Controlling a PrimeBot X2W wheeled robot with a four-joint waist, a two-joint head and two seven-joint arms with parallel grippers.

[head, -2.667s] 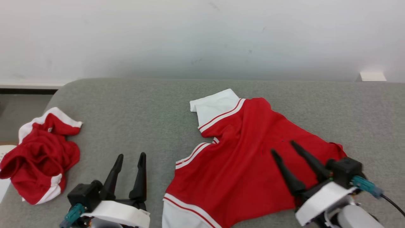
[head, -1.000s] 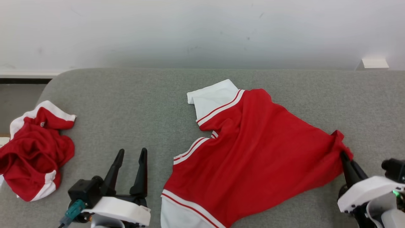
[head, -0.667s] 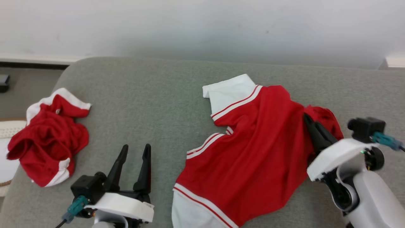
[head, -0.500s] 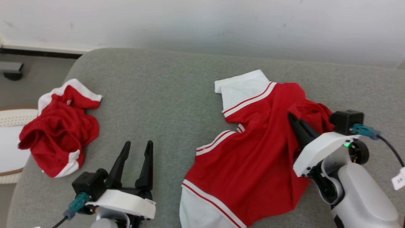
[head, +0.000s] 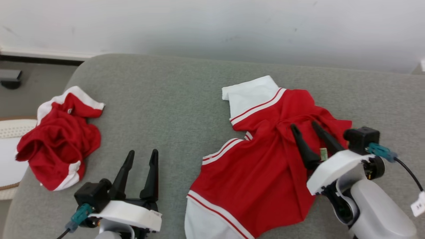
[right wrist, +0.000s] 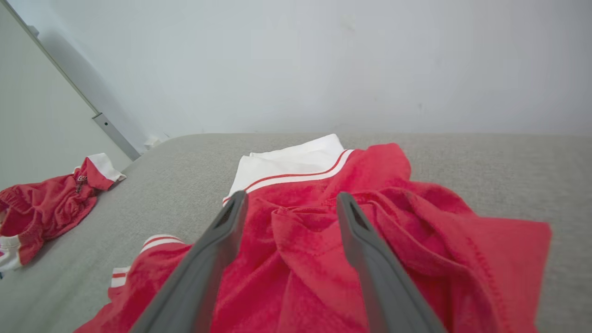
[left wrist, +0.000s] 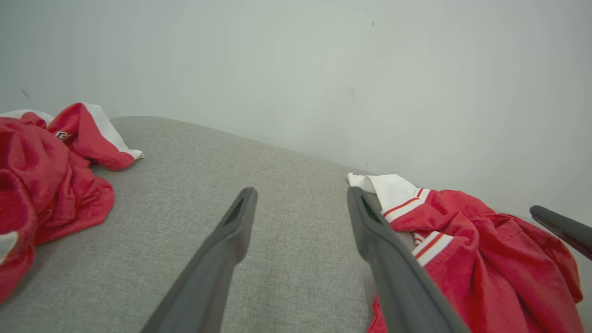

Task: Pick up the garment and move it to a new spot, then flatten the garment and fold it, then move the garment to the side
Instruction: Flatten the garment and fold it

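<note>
Garment (head: 262, 172), a red jersey with white, red-striped sleeves, lies on the grey padded surface (head: 172, 99), directly under and ahead of the right claw (head: 302, 125). Right claw is spread wide with nothing pinched between its fingers. Tips sit over a bunched ridge of red cloth near the garment's middle; can't tell if they touch it. Cloth just right of that claw is flipped over onto the body and rumpled, and its stitched hem edge shows in the right wrist view. One white sleeve lies beyond the tips, the other back and to that claw's left. Left claw (head: 142, 152) is spread wide too and empty, over bare grey fabric – garment just to its right, apart. Second red-and-white garment (head: 56, 139) lies crumpled well to the left claw's left.
</note>
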